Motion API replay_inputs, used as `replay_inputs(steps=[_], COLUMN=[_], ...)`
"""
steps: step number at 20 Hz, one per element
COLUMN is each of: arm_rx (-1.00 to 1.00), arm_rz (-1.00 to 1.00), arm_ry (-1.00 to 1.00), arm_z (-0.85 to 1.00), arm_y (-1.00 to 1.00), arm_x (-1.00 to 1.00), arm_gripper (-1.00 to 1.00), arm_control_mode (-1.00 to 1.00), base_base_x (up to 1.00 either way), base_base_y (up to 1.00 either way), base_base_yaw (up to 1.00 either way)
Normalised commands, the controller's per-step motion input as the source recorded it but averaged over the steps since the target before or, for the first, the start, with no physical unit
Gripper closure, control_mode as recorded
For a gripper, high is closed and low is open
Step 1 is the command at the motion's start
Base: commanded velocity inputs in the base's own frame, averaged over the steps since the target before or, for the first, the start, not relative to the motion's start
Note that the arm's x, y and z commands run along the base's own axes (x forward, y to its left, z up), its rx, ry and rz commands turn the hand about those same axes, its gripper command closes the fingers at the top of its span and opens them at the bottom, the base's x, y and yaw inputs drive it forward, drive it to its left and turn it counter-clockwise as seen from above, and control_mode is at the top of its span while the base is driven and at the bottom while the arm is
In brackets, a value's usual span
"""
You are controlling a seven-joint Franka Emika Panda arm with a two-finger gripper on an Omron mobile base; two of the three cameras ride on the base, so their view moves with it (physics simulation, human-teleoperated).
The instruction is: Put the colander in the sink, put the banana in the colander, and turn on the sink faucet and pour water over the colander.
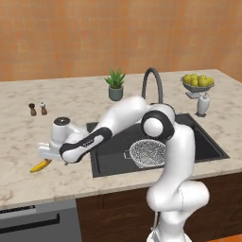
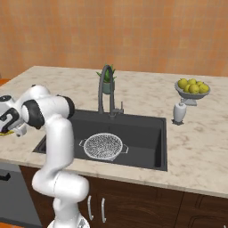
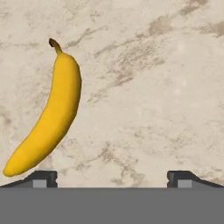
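Note:
The silver mesh colander (image 1: pixel 148 152) (image 2: pixel 103 146) sits inside the black sink (image 1: pixel 111 146) (image 2: pixel 142 133), below the dark gooseneck sink faucet (image 1: pixel 152 80) (image 2: pixel 105 84). On the marble counter left of the basin lies the yellow banana (image 1: pixel 40 165) (image 3: pixel 50 116). My gripper (image 1: pixel 46 155) (image 3: pixel 112 178) hovers just above it, pointing down, open and holding nothing. In the hand view the banana lies left of the midline, its lower end close to the left fingertip (image 3: pixel 43 177), with bare counter between the tips.
A footed bowl of yellow-green fruit (image 1: pixel 198 82) (image 2: pixel 192 87) and a white bottle (image 1: pixel 203 104) (image 2: pixel 179 112) stand right of the basin. A potted plant (image 1: pixel 116 85) is behind it. Two small shakers (image 1: pixel 38 109) stand at the back left. The counter's front edge runs near the banana.

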Motion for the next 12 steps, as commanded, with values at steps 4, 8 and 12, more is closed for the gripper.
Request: replay_inputs(steps=[4,8,12], arm_rx=[-0.01,0.00,-0.04], arm_rz=[0.00,0.00,-0.03], arm_ry=[-0.03,-0.01,0.08], arm_z=[0.12,-0.01,-0.48], arm_y=[0.43,0.09,0.00], arm_x=[0.16,0.16,0.20], arm_gripper=[-1.00,-1.00,-1.00], arm_control_mode=[-1.00,-1.00,-1.00], base_base_x=[0.00,0.00,0.00], base_base_y=[0.00,0.00,0.00], base_base_yaw=[0.00,0.00,0.00])
